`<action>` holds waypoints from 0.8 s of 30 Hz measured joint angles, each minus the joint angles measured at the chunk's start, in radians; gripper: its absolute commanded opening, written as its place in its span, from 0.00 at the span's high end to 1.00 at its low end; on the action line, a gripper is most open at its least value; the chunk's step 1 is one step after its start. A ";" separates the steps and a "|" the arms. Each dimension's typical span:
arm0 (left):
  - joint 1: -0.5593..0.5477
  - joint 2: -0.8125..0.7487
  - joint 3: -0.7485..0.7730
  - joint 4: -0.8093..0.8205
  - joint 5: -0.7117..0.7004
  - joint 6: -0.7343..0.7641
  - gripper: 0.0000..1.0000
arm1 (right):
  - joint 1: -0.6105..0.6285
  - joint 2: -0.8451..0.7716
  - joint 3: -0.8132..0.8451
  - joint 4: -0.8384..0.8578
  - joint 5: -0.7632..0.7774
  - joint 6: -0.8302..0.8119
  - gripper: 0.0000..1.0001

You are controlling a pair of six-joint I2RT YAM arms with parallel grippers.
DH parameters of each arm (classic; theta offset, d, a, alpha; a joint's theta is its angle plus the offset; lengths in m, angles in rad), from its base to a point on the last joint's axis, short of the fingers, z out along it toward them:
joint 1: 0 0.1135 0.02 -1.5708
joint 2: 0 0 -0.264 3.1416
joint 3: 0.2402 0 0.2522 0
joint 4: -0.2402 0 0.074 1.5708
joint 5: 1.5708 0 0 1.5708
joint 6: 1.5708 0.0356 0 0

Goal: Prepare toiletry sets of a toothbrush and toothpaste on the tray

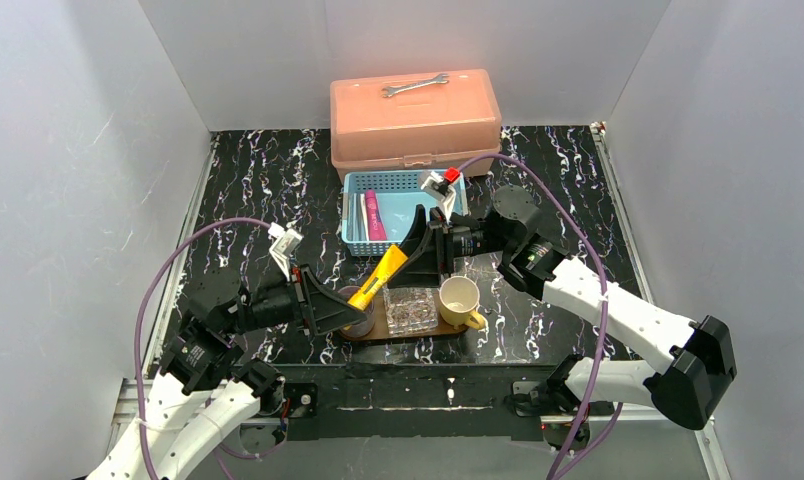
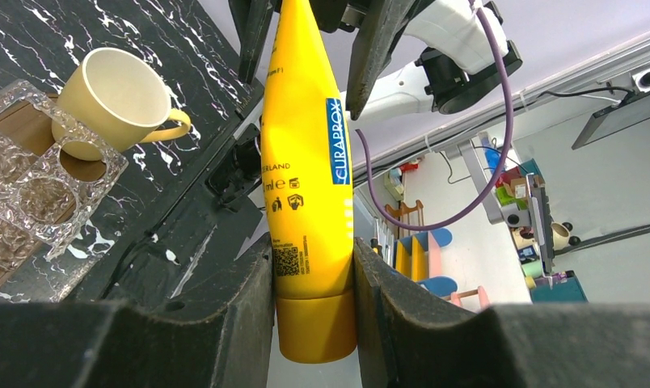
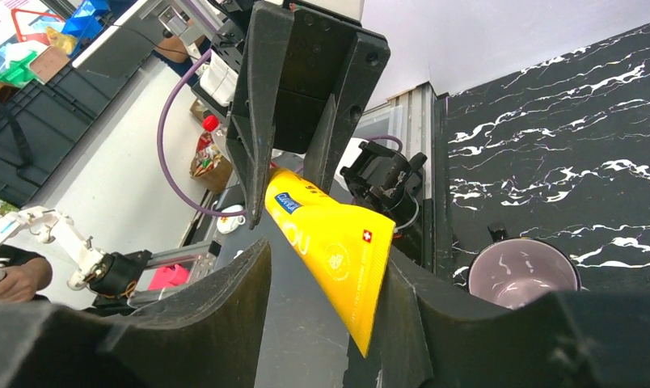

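Gripping yellow toothpaste (image 2: 310, 162) cap end: left hand (image 2: 312, 263) | right hand (image 3: 326, 267) straddles flat end, grip unclear

The yellow tube (image 2: 310, 186) is carrying the brand CURAPROX in white capitals on a blue band (image 2: 334, 141) running along its length. Beside the band, dark print is showing "ERLAND", the tail of a longer word, with "ml" and an "e" mark under it. Below that are a row of small pictograms and a QR code (image 2: 287, 260) near the cap. In the right wrist view, large pale letters "OU" and a white cross on a red badge (image 3: 367, 236) are showing. The finer print is proving too small to read.
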 measured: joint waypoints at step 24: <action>-0.001 -0.017 -0.027 -0.032 0.035 0.070 1.00 | 0.000 -0.003 0.000 -0.036 -0.005 -0.002 0.99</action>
